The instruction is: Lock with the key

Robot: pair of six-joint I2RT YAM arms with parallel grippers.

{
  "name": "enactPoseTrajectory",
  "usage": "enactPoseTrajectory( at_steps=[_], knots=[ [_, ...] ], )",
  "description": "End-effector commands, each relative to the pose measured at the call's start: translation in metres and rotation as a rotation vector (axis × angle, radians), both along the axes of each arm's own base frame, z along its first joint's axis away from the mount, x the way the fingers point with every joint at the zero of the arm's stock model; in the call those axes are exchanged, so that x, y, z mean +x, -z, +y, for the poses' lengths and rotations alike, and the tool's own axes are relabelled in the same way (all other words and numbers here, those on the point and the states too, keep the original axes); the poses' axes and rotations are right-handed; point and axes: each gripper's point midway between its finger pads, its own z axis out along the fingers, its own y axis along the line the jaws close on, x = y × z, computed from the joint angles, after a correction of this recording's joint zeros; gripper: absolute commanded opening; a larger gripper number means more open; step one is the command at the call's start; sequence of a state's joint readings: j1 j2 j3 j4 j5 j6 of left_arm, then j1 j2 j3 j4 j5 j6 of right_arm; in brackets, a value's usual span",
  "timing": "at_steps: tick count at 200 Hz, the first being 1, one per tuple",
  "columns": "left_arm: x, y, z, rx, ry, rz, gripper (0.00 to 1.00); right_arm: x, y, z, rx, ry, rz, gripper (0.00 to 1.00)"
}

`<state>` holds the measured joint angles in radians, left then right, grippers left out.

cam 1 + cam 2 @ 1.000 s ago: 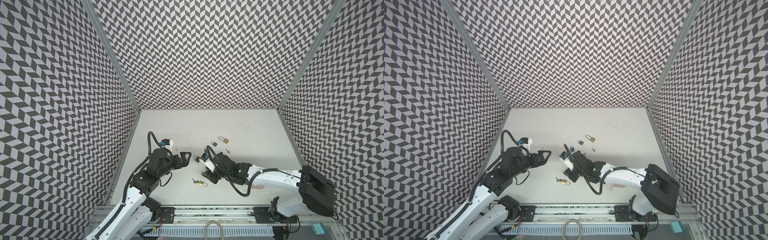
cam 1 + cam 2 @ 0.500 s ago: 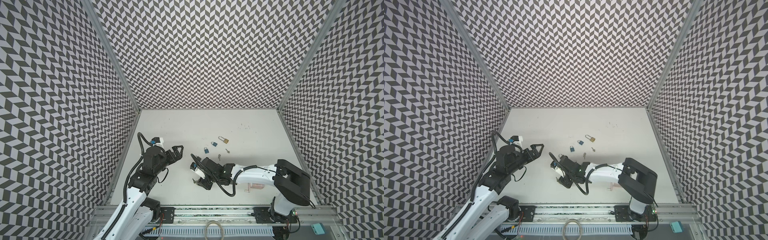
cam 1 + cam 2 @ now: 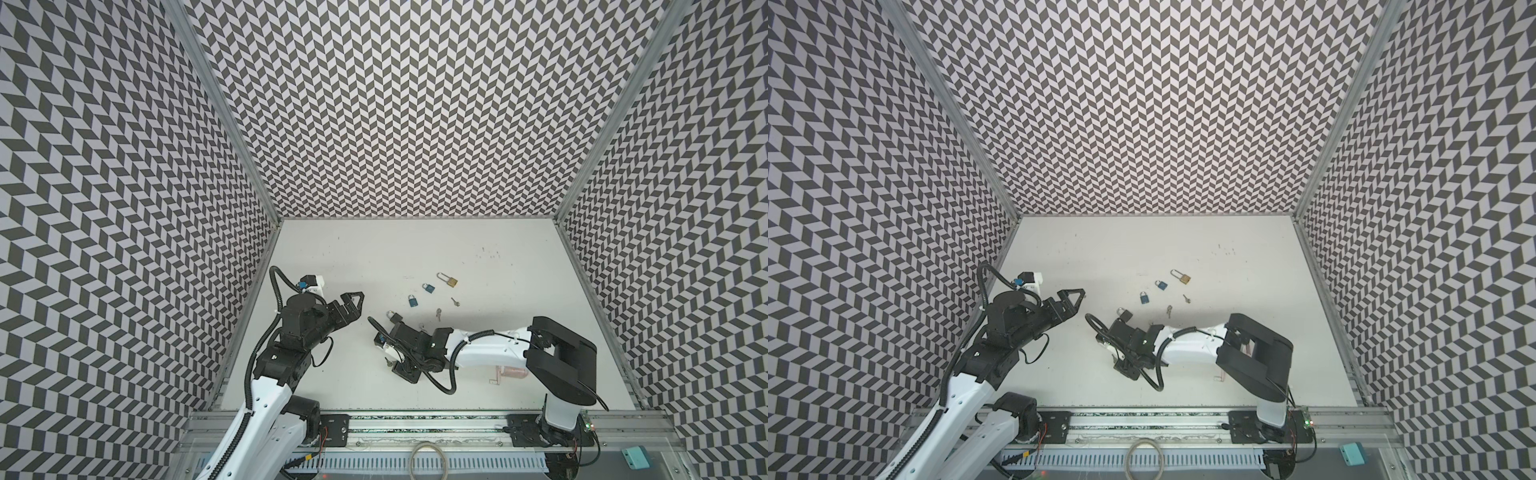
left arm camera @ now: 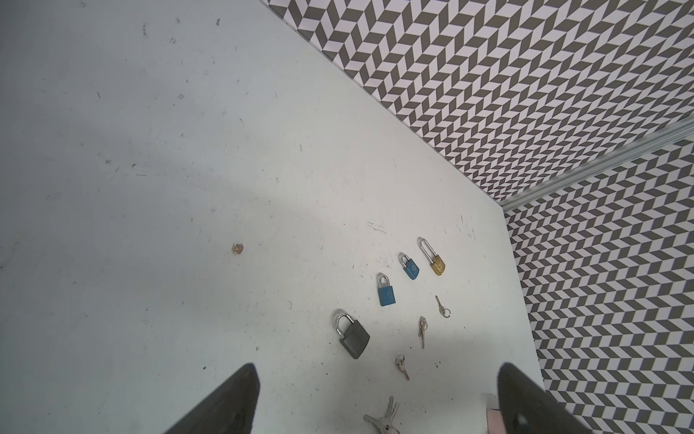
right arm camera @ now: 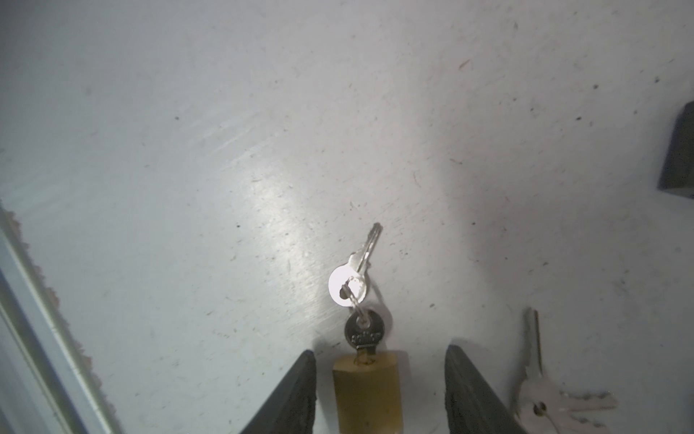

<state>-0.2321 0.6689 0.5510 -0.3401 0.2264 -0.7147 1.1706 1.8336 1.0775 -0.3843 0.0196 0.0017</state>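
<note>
Chevron walls [image 3: 415, 104] box in a scuffed white surface [image 3: 374, 249]. At the left, the left hand [image 3: 359, 305] hovers above it with its jaws spread wide, holding nothing. Near the front centre, the right hand [image 5: 379, 353] sits low. Its jaws stand apart on either side of the padlock [image 5: 366, 390] with a gap on both sides, so it is not clamped.

This small brass padlock lies flat on the surface with the key [image 5: 363, 332] seated in its keyhole. A ring links that key to a shiny spare key [image 5: 353, 282] lying beyond. The shackle is hidden.

I judge the body dense, rigid and smooth, liable to skate when pushed, so it wants pinching across its flat sides. The key head is thin and should be gripped by its flat faces to turn; the spare will likely drag along. Raised writing on the dark key head is too blurred to read.

A key bunch [image 5: 537, 394] lies just beside the right hand. Farther back and right lie a grey lock [image 3: 395, 318], two blue locks [image 3: 412, 301] and a long-shackled lock [image 3: 449, 280].
</note>
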Motion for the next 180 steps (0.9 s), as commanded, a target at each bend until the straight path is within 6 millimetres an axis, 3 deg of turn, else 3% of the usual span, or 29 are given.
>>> enactPoseTrajectory(
  at_steps=[1, 37, 75, 122, 138, 180],
  knots=[
    [-0.003, -0.002, 0.004, 0.013, -0.004, -0.006, 0.99, 0.0, 0.012, -0.014, -0.083, 0.052, -0.002, 0.47],
    [-0.003, -0.003, 0.006, 0.02, -0.007, -0.008, 0.99, -0.001, 0.016, -0.014, -0.094, 0.087, 0.014, 0.33],
    [-0.001, -0.007, 0.007, 0.041, -0.001, -0.025, 0.99, 0.001, 0.004, -0.004, -0.033, 0.134, 0.027, 0.2],
    [-0.002, -0.029, -0.002, 0.051, 0.073, -0.129, 0.99, 0.0, -0.048, 0.005, 0.257, 0.284, 0.08, 0.07],
    [-0.004, -0.038, -0.014, 0.032, 0.123, -0.172, 0.99, 0.005, -0.064, -0.011, 0.362, 0.421, 0.075, 0.0],
    [-0.014, -0.041, -0.06, 0.018, 0.213, -0.238, 0.99, 0.019, -0.076, -0.079, 0.555, 0.874, 0.084, 0.0]
  ],
)
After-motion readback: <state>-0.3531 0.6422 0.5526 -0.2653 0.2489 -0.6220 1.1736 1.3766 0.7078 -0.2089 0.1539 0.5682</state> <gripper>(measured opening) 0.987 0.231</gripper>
